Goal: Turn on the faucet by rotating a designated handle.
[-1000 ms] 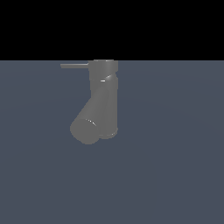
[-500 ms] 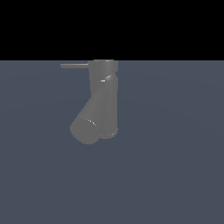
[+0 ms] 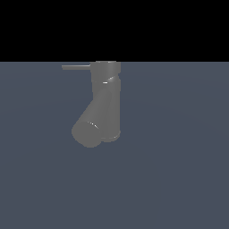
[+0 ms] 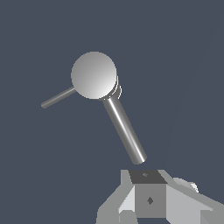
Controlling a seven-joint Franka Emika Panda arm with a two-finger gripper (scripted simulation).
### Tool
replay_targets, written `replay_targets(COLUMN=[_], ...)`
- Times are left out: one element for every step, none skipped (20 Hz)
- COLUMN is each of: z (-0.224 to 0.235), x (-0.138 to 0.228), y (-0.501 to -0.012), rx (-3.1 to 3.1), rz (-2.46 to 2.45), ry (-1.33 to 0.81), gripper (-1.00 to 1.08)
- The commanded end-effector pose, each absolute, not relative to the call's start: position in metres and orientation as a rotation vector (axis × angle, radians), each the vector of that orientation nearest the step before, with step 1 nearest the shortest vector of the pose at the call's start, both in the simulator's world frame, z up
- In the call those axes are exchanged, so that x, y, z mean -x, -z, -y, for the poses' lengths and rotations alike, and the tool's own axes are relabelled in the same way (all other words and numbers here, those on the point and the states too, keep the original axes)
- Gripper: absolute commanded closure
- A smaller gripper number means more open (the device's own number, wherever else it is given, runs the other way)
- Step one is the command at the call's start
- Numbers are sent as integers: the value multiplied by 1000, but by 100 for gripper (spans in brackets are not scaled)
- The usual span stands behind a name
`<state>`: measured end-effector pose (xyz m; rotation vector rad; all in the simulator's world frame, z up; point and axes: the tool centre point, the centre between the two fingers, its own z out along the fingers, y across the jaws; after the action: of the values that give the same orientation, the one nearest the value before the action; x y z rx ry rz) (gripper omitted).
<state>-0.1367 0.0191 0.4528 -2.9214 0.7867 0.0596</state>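
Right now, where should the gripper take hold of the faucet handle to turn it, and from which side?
Likely best near the free tip of the handle, away from the faucet, for leverage. The thin rod sticks out level toward the exterior view's left, so come down from above with the fingers either side of it. The gripper is apart from it, and whether it is open cannot be told.

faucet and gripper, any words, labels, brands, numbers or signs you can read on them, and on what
None: no readable text in either view.
The plain matte grey faucet is bare, and so is its thin straight grey handle.
The dark blue-grey floor carries no marks.
The pale grey gripper, seen only partly in the wrist view, bears two small diamond shapes on its block, marks and not letters or numbers.
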Motion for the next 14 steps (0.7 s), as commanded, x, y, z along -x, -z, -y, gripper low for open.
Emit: replay_targets(z=[-24,-26,-29,-31,-33,-35,-38,-40,-42,-45,-47,-49,-52,-54], x=[124,119,115,110,105,101,96,91,87,82,78,73,69,64], y=[-446,-443,-441,-438,-435,-432,-429,-425,-422,-419,-415,-412,-408,-405], rx=[2893,2882,2870,2859,2847,2835,2823,2811,2798,2785,2772,2759,2746,2732], rz=[-872,-905,-939,-972,-1006,-1039,-1073,-1106,-1140,-1174,-1207,-1241,-1274,-1308], ry=[-73,-78,-83,-88,-92,-97,-101,-106,-110,-114,-117,-121,-124,-127], gripper=[108,108,108,108,108,108,108,108,108,108,108,108,108,108])
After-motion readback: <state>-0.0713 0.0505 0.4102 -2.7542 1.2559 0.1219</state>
